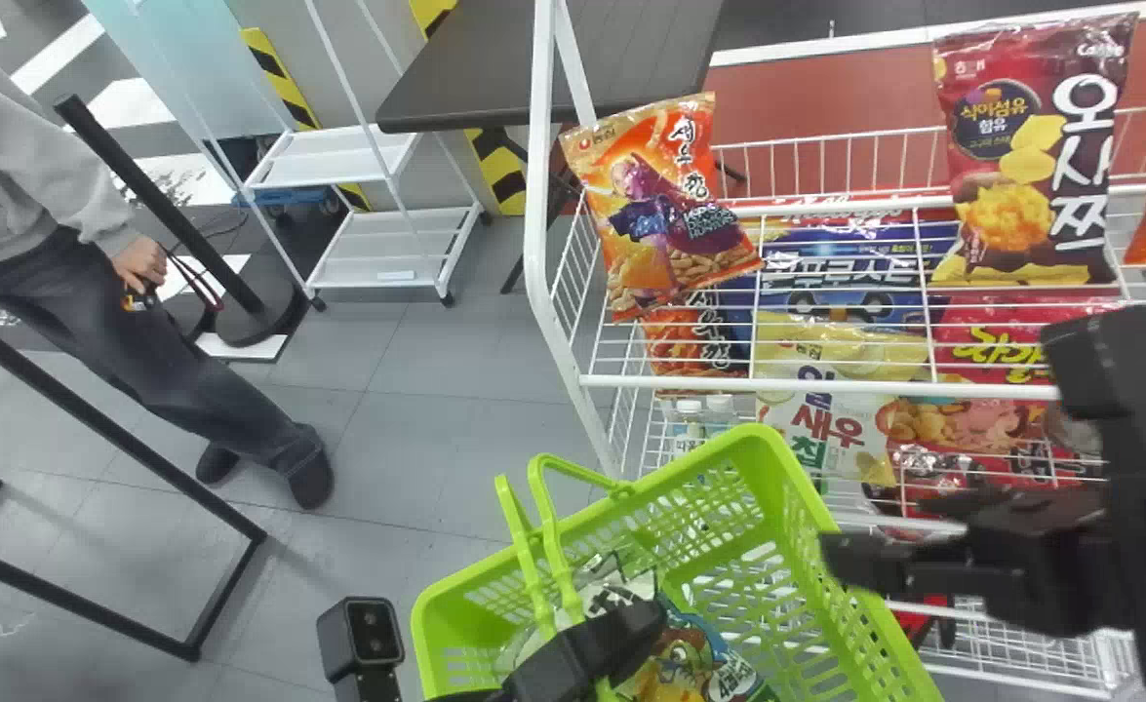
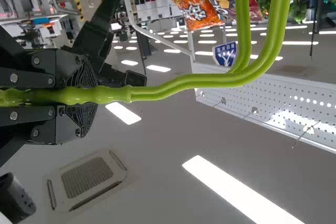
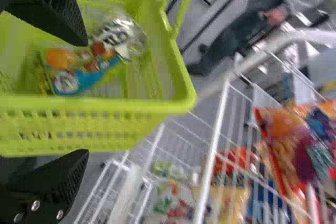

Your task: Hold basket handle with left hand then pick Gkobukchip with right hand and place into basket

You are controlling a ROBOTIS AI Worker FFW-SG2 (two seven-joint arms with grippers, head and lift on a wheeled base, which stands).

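The lime-green basket [image 1: 807,575] is at the bottom centre of the head view, its handle [image 1: 548,546] raised. My left gripper [image 1: 612,643] is shut on that handle; in the left wrist view the ribbed pads of the left gripper [image 2: 81,95] press on the handle grip [image 2: 110,94] from both sides. What looks like the Gkobukchip bag [image 1: 685,668], with a cartoon face, lies inside the basket beside a silvery-white bag [image 1: 612,585]. Over the basket's right side stands my right gripper [image 1: 889,534]. In the right wrist view the right gripper [image 3: 79,98] is wide open, empty, with the basket wall [image 3: 94,129] beyond it.
A white wire rack [image 1: 538,195] with several snack bags stands forward and right, close to the basket. A shrimp snack bag [image 1: 660,205] hangs at its left corner, a dark red bag [image 1: 1031,146] farther right. A black metal frame [image 1: 104,429] is at the left.
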